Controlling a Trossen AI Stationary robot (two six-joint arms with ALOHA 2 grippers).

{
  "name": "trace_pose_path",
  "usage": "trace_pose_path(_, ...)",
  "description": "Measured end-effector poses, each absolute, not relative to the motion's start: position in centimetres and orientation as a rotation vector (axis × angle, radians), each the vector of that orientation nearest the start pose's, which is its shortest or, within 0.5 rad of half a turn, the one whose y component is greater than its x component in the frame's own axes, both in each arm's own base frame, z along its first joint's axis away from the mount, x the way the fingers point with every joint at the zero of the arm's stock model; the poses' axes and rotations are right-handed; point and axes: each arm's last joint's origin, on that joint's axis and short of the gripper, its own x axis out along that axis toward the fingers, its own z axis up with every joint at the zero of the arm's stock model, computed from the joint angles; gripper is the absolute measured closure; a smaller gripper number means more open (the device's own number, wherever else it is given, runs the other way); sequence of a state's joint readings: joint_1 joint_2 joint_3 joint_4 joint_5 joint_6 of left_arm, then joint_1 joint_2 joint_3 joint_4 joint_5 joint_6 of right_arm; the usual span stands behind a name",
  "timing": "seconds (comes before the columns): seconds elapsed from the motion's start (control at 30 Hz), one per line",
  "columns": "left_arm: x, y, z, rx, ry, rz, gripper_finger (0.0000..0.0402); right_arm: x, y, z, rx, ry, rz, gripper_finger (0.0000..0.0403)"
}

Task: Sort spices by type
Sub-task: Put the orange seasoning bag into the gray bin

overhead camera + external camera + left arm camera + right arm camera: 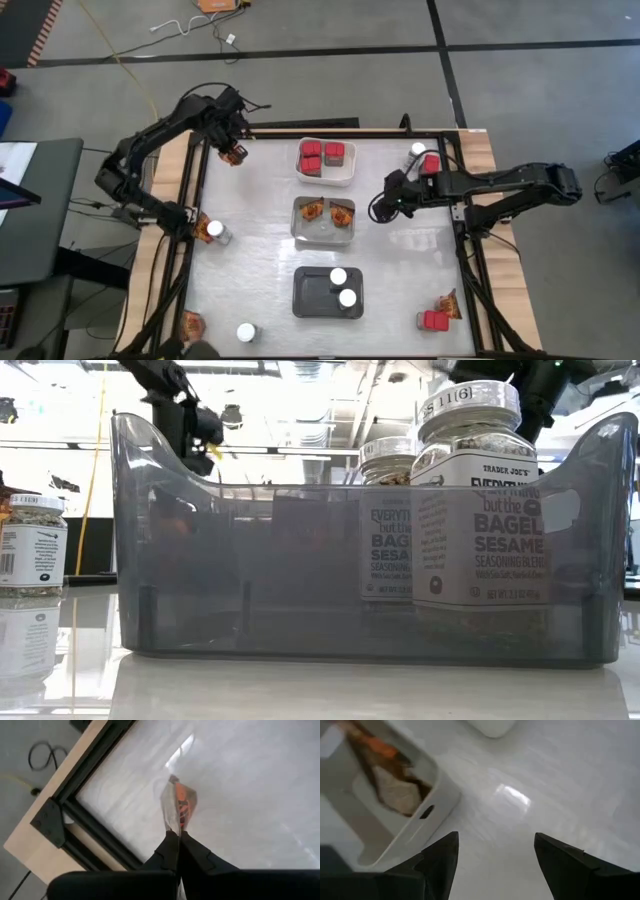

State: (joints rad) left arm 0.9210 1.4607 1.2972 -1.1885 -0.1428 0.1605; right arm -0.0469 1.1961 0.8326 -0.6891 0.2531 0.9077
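Observation:
My left gripper (236,148) (177,837) is at the table's far left corner, shut on an orange-brown crinkly packet (179,804). My right gripper (383,207) (495,840) hovers open over bare table just right of the clear tray (323,232), which holds two packets (341,212). The white tray (326,176) holds red boxes (312,158). The dark grey tray (305,300) (150,560) holds two white-lidded jars (343,287) (478,500). Loose spices stand or lie along the table's edges. My left gripper pinches the packet by one edge (173,826) between its two shut fingertips (192,851), coming from above and pointing down. The packet sticks out beyond the fingertips towards the table. Its lower end hangs clear of the table.
Loose items: a jar (219,233) (30,545) and packet (204,228) at the left edge, a packet (192,323) and jar (245,332) near left, a red box (433,321) and packet (447,304) near right, a jar (417,150) and red box (432,163) far right.

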Motion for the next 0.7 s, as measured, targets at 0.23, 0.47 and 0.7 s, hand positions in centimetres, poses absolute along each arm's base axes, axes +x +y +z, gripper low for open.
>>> trace_pose_path(0.23, 17.1, 16.2, 32.7, -0.382, 1.255, 0.764, 0.0401, 22.3, -1.4, 23.6, 0.56, 0.87, -0.62, 0.0117)
trace_pose_path(0.47, 19.3, 11.8, 35.4, -0.39, 1.159, 0.722, 0.0401, 22.1, -1.3, 23.7, 0.436, 0.927, -0.531, 0.0117)
trace_pose_path(0.7, 22.2, 7.8, 37.5, -0.41, 1.059, 0.651, 0.0402, 20.6, -1.6, 23.8, 0.362, 0.94, -0.458, 0.0117)
